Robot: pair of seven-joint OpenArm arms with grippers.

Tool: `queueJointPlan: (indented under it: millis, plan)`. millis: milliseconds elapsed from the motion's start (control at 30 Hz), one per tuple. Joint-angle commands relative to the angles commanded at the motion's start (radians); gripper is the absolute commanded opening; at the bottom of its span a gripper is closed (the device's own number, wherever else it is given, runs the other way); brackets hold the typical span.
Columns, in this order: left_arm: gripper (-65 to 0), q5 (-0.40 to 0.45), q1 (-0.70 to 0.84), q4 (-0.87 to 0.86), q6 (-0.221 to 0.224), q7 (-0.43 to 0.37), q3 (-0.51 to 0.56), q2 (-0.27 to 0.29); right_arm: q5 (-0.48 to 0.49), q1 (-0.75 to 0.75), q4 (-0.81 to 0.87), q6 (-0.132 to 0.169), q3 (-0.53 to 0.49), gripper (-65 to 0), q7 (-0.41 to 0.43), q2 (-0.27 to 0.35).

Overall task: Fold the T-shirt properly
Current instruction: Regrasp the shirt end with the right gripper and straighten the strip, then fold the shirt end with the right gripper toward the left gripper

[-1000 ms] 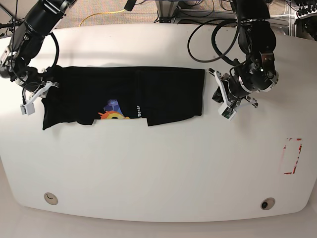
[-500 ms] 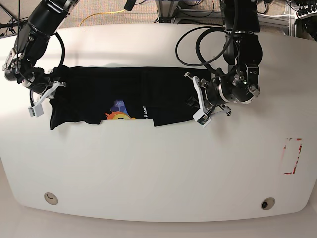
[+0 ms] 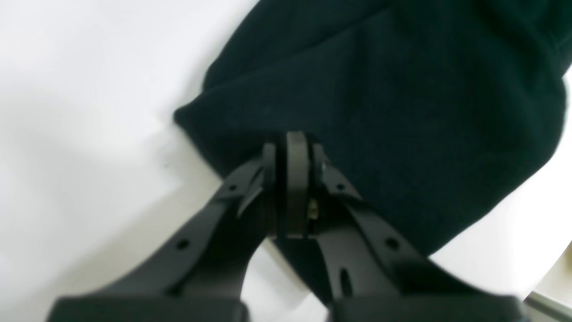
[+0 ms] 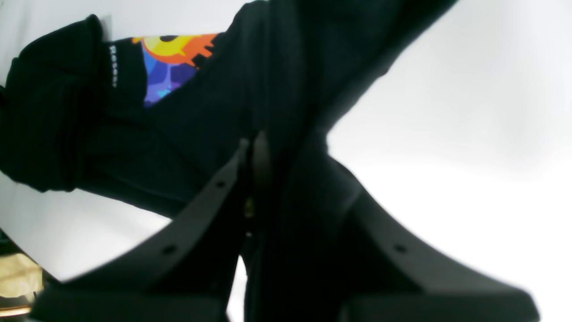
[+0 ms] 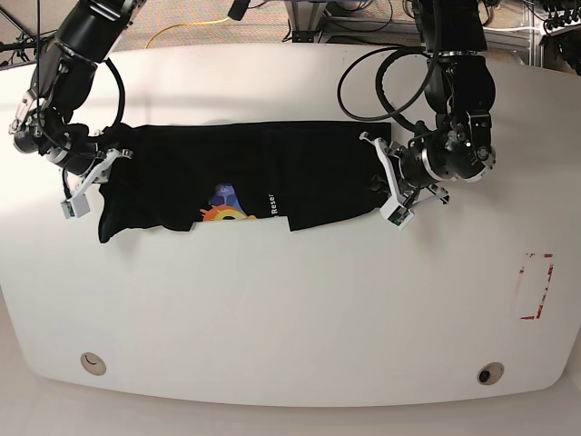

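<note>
In the left wrist view, the left gripper [image 3: 292, 179] has its two black fingers [image 3: 263, 179] pressed together at the tips, with a grey pad squeezed between them and no open gap. The black cloth of the T-shirt [image 3: 402, 112] meets those tips directly: they rest over flat cloth just inside its edge, with none of it pinched between them. Beyond it the cloth spreads up and to the right across the white table [image 3: 80, 89].

In the right wrist view, the right gripper [image 4: 254, 152] also has its fingers drawn narrow, and dark cloth sits between and over them, held in the pinch. One fold rises straight away from the tips, and more of the shirt spreads to the left, where the orange, yellow and blue print [image 4: 172, 58] and small white lettering [image 4: 112, 65] show, past which the cloth ends in a rounded roll.

Farther off, the base view shows the T-shirt [image 5: 236, 173] lying as a long black band across the upper middle of the table [image 5: 290, 309], reaching between the two grippers. The right gripper [image 5: 102, 163] holds its end on that view's left, while the left gripper [image 5: 381, 186] is closed over the end on its right without holding it. The print [image 5: 222, 207] sits along the near edge of the band, a little left of its middle.
</note>
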Motion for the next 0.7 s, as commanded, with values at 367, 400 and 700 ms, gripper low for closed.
queueJointPlan:
  millis: [367, 400, 700]
  plan:
    - [-63.9, 0.002, -0.005, -0.132, 0.0, -0.005, -0.002, -0.011, 0.006, 0.008, 0.009, 0.0, -0.002, -65.0, -0.005, 0.003]
    - [-63.9, 0.002, -0.005, -0.152, 0.0, -0.006, -0.002, -0.011, 0.005, 0.008, 0.023, 0.0, -0.002, -65.0, -0.006, 0.0]
    - [-63.9, 0.002, -0.026, -0.272, 0.0, -0.006, -0.003, -0.011, 0.009, 0.003, 0.107, 0.0, -0.002, -65.0, -0.043, -0.015]
